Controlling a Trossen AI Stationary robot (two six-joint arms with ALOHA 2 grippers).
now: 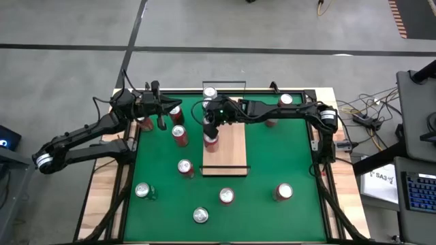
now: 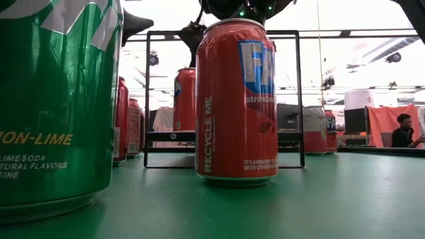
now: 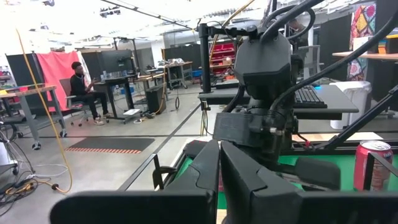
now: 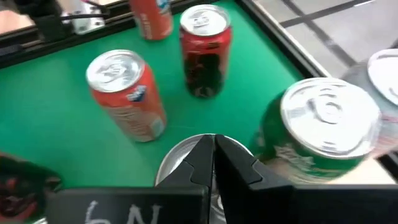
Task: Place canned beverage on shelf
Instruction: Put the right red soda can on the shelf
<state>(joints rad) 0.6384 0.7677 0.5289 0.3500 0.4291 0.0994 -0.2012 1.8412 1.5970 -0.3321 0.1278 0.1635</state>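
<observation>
The shelf (image 1: 231, 151) is a pale wood board with black end rails, lying on the middle of the green mat. A red can (image 1: 212, 141) stands upright on it; the low view shows it behind the near rail (image 2: 185, 99). My right gripper (image 4: 213, 155) is shut just above this can's silver top (image 4: 177, 163). A green can (image 4: 314, 134) and another can (image 1: 209, 92) stand at the shelf's far end. My left gripper (image 3: 219, 180) is shut and empty, held level above the mat's far left corner (image 1: 174, 104). My right gripper's shut fingertips (image 4: 202, 152) point slanting down from the table's right side at the top of the red can on the shelf. I cannot tell whether they touch the lid. The can stands upright on the board.
Loose cans stand on the mat: four red ones (image 1: 179, 135) (image 1: 176, 113) left of the shelf, more near the front (image 1: 184, 167) (image 1: 226, 196) (image 1: 283, 192) (image 1: 200, 216), a green one (image 1: 143, 191). In the low view a red can (image 2: 236, 99) stands before the shelf.
</observation>
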